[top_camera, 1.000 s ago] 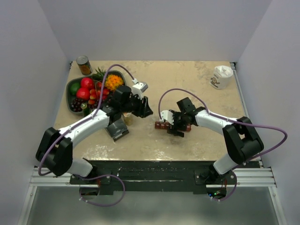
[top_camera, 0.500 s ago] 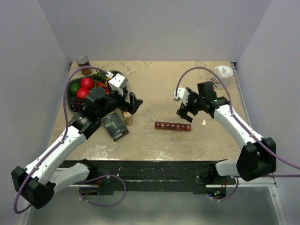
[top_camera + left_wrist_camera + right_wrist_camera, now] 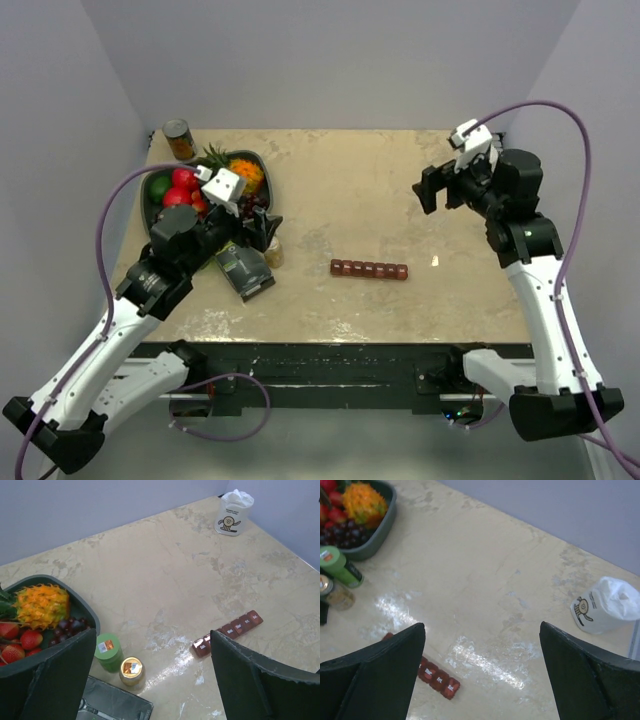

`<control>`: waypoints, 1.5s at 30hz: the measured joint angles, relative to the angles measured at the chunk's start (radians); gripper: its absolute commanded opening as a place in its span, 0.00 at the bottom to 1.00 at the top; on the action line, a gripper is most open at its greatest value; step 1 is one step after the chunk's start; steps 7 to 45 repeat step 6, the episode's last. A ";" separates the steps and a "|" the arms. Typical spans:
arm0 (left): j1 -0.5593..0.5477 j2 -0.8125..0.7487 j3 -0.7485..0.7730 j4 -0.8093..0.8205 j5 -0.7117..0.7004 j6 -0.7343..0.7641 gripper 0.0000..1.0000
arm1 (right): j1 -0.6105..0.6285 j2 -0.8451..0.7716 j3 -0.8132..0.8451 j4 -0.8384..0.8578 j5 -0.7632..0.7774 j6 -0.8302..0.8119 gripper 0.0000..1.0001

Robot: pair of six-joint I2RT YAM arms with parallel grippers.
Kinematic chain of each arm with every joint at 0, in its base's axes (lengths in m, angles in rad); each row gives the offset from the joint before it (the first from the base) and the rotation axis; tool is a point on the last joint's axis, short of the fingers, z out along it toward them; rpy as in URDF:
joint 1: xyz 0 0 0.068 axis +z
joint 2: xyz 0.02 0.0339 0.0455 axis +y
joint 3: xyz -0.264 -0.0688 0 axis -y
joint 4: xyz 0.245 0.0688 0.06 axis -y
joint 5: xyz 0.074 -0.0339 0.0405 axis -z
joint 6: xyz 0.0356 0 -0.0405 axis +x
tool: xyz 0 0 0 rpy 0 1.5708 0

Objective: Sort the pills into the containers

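The containers [image 3: 369, 269] lie in the middle of the table as a dark red strip of joined compartments with labelled lids shut [image 3: 235, 628] [image 3: 438, 678]. No pills show in any view. My left gripper [image 3: 263, 229] hovers open and empty near the fruit bowl, high above the table [image 3: 152, 632]. My right gripper [image 3: 431, 189] is raised at the back right, open and empty [image 3: 482, 625]. Both are well away from the strip.
A grey fruit bowl [image 3: 156, 186] stands at the back left with a can [image 3: 179, 139] behind it. A small amber bottle [image 3: 131, 671], a green-capped bottle [image 3: 108, 651] and a black flat device [image 3: 246, 273] sit left of centre. A white cup [image 3: 607, 605] stands at the back right.
Both arms rose and drew back from the containers, the left toward the bowl, the right toward the back right. Both grippers opened wide. The strip stays where it lay.
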 measured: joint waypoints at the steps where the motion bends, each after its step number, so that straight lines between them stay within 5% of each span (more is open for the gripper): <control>1: 0.000 -0.005 0.000 -0.001 -0.001 0.000 0.99 | 0.000 -0.011 0.012 0.002 0.029 0.031 0.99; 45: 0.000 -0.014 0.000 -0.008 -0.003 0.000 0.99 | -0.007 -0.054 0.044 0.009 0.109 0.113 0.99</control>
